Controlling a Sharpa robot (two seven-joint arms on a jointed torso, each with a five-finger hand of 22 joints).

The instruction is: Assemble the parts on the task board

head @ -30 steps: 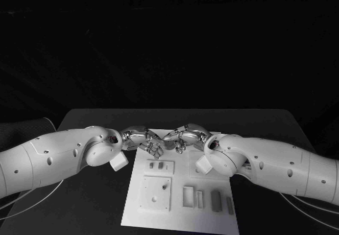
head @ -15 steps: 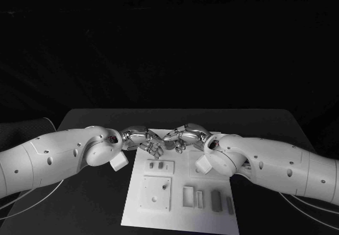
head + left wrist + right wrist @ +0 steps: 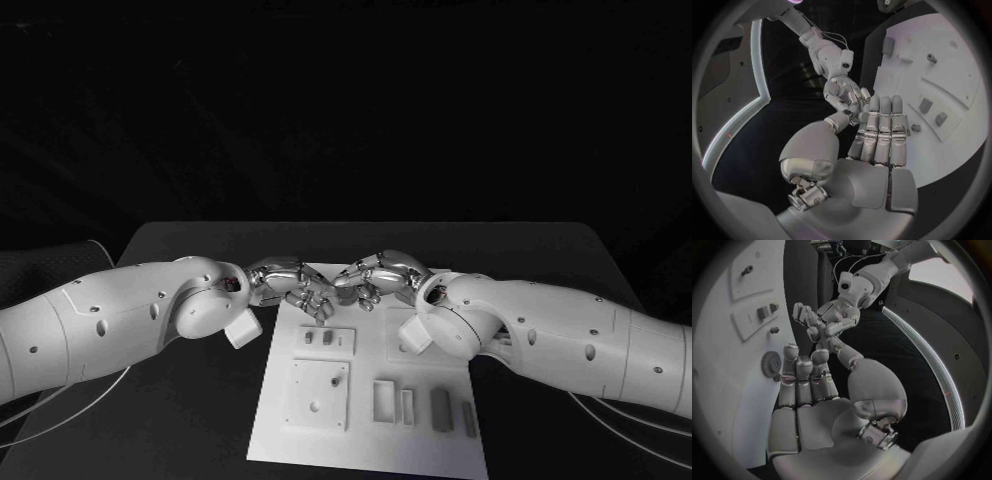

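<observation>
The white task board (image 3: 361,425) lies lengthwise in the middle of the table. At its far end my left hand (image 3: 293,286) and my right hand (image 3: 378,279) meet just above it. In the left wrist view the left hand (image 3: 879,145) has its fingers straight and together over the board (image 3: 954,65). Its thumb reaches towards the right hand (image 3: 847,96), whose fingers curl in against it. I cannot tell whether a small part sits where they touch. Two small grey parts (image 3: 932,112) stand in the board nearby. A round toothed part (image 3: 770,363) lies beside the right hand (image 3: 807,400).
Nearer me the board carries a raised square plate (image 3: 319,390), an open frame (image 3: 384,400) and upright grey bars (image 3: 440,410). Both white forearms flank the board's far half. Black table lies beyond the hands and along both long edges.
Both hands stay together at the far end of the board. The right hand's fingers have shifted very slightly; nothing on the board has moved.
</observation>
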